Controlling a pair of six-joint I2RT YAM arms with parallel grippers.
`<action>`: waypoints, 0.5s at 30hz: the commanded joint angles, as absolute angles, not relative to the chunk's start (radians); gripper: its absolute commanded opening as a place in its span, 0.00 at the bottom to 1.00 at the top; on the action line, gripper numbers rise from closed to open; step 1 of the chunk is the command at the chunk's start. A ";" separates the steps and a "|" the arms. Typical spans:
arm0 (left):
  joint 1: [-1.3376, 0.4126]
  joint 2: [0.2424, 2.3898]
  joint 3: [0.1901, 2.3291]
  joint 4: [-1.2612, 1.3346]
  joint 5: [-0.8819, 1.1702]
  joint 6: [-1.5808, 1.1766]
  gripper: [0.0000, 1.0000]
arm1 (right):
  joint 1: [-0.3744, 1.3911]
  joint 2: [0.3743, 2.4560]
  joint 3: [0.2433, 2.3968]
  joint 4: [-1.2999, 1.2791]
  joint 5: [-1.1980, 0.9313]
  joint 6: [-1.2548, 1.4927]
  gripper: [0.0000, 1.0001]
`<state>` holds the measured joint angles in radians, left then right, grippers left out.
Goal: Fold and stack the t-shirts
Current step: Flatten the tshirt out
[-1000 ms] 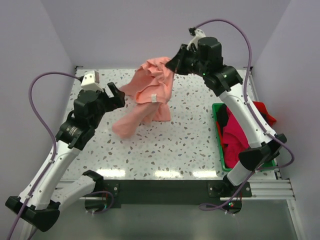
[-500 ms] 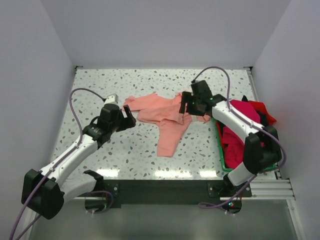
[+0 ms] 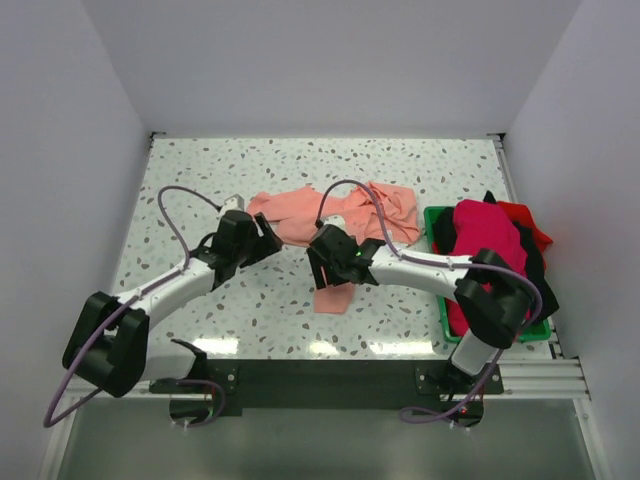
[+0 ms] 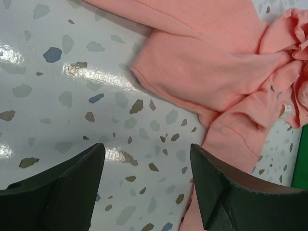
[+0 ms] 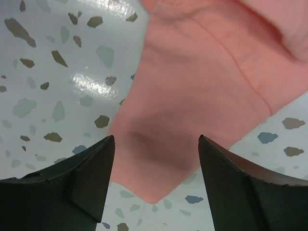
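A salmon-pink t-shirt (image 3: 300, 212) lies crumpled across the middle of the table, with one flap (image 3: 335, 298) reaching toward the near edge. In the left wrist view the t-shirt (image 4: 216, 72) fills the upper right. My left gripper (image 3: 268, 240) hangs low at its left edge, open (image 4: 147, 159) over bare table, its right finger (image 4: 231, 192) beside the hem. My right gripper (image 3: 322, 272) is open (image 5: 156, 139) just above the flap's corner (image 5: 192, 96), holding nothing. More t-shirts, magenta (image 3: 490, 235), red (image 3: 525, 215) and black (image 3: 537, 275), are piled at the right.
The pile sits in a green tray (image 3: 445, 322) at the table's right edge; its rim (image 4: 302, 159) shows in the left wrist view. White walls close in the speckled table (image 3: 200, 175) on three sides. Purple cables loop above both arms.
The right gripper let go of the pink t-shirt, which dropped from the air onto the table. Both arms came down and inward; the right one swung to the near flap.
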<state>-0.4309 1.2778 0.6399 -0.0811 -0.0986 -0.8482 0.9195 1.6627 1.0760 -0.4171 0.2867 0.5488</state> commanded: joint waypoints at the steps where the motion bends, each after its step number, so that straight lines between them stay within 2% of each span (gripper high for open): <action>1: -0.413 1.327 0.675 0.046 -0.178 -0.902 0.76 | 0.959 1.695 1.083 -0.356 0.377 0.577 0.74; 7: -0.361 1.420 0.716 0.072 -0.193 -0.911 0.74 | 0.973 1.816 1.120 -0.350 0.400 0.568 0.73; 8: -0.353 1.431 0.722 0.077 -0.193 -0.911 0.74 | 0.974 1.825 1.120 -0.350 0.402 0.571 0.70; 10: -0.351 1.465 0.739 0.104 -0.193 -0.905 0.73 | 0.973 1.839 1.114 -0.354 0.400 0.574 0.57; 11: -0.351 1.477 0.745 0.115 -0.190 -0.900 0.71 | 0.973 1.838 1.109 -0.362 0.402 0.574 0.39; 13: -0.351 1.523 0.767 0.138 -0.169 -0.894 0.68 | 0.970 1.807 1.104 -0.379 0.431 0.577 0.21; 14: -0.351 1.538 0.770 0.152 -0.157 -0.893 0.66 | 0.966 1.786 1.103 -0.402 0.443 0.578 0.07; 15: -0.351 1.572 0.775 0.166 -0.140 -0.888 0.65 | 0.963 1.767 1.103 -0.414 0.465 0.577 0.02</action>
